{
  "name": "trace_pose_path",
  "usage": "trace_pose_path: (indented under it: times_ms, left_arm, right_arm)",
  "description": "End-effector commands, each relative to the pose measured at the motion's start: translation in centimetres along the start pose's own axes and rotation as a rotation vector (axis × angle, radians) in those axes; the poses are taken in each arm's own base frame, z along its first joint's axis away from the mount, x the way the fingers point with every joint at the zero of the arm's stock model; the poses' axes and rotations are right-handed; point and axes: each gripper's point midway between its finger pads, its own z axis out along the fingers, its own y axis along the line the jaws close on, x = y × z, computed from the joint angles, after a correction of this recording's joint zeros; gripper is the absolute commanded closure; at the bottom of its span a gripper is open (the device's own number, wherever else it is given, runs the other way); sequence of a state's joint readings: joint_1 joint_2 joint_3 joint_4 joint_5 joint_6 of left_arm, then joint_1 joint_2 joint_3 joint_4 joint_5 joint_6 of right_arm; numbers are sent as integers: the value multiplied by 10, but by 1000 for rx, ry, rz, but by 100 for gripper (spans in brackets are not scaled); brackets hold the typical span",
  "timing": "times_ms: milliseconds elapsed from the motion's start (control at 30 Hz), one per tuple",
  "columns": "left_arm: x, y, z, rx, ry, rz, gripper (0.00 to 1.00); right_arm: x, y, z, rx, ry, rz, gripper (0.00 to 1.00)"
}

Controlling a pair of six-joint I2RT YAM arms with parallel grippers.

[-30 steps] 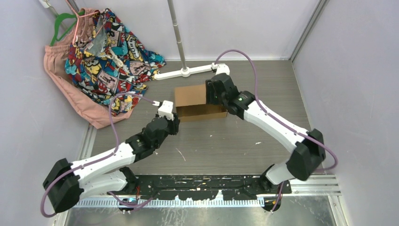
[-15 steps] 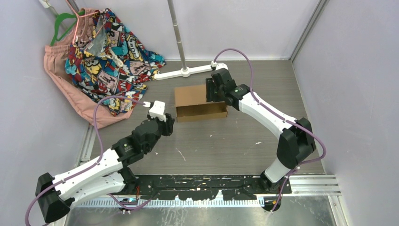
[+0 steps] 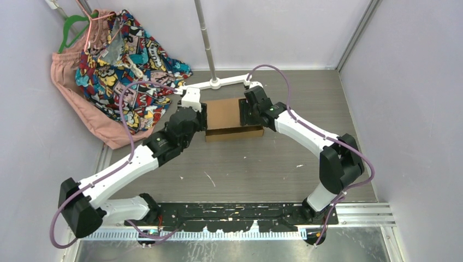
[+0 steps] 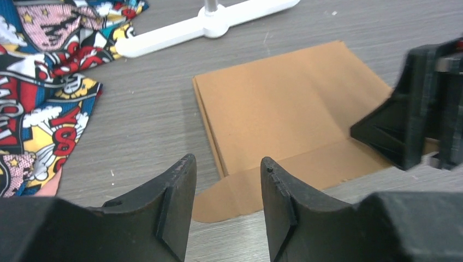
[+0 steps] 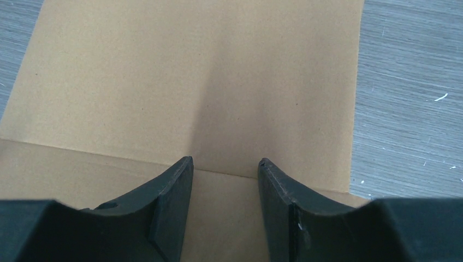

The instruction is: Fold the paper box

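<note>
The paper box (image 3: 224, 113) is brown cardboard, lying flat at the middle back of the table. Its lid (image 4: 284, 103) is partly down. A front flap (image 4: 306, 169) with a rounded tab splays out onto the table. My left gripper (image 3: 200, 117) is at the box's left edge. In the left wrist view it (image 4: 226, 164) is open, with the box's front left corner showing beyond the gap and nothing held. My right gripper (image 3: 244, 112) hangs over the box's right end. In its own view it (image 5: 225, 162) is open just above the lid (image 5: 191, 82), at the crease.
A heap of comic-print cloth (image 3: 125, 60) and a pink garment (image 3: 82, 106) lie at the back left, close to the left arm. A white stand foot (image 3: 215, 83) with an upright pole (image 3: 205, 33) sits right behind the box. Walls close in on the left, right and back.
The left arm has swung up and back, from the box's front left corner to its left edge, opening a little. The lid has gone down flatter under the right gripper.
</note>
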State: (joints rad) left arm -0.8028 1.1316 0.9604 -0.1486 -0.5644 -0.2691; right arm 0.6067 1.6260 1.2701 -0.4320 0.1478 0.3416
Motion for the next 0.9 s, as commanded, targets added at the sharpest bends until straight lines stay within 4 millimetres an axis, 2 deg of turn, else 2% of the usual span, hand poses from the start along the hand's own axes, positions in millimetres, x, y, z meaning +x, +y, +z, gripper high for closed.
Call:
trace_pose_path:
  times_ms: [0,167,300,467,867]
  left_arm:
    - [15,-1,15,18,66,-37,52]
    - [56,-12,32,41,158,-34,53]
    - [82,-20,41,64,201,-44,54]
    - [112,-20,51,45,265,-17,55]
    - [155,-20,64,21,339,-4,55]
  right_arm:
    - [-2,1,3,-16,-21,-4,47]
    - [6,-2,9,-11,-3,-1,47]
    - [16,-5,15,-7,16,3,47]
    - [26,-7,24,-10,32,13,47]
    - [56,-13,44,3,92,24,47]
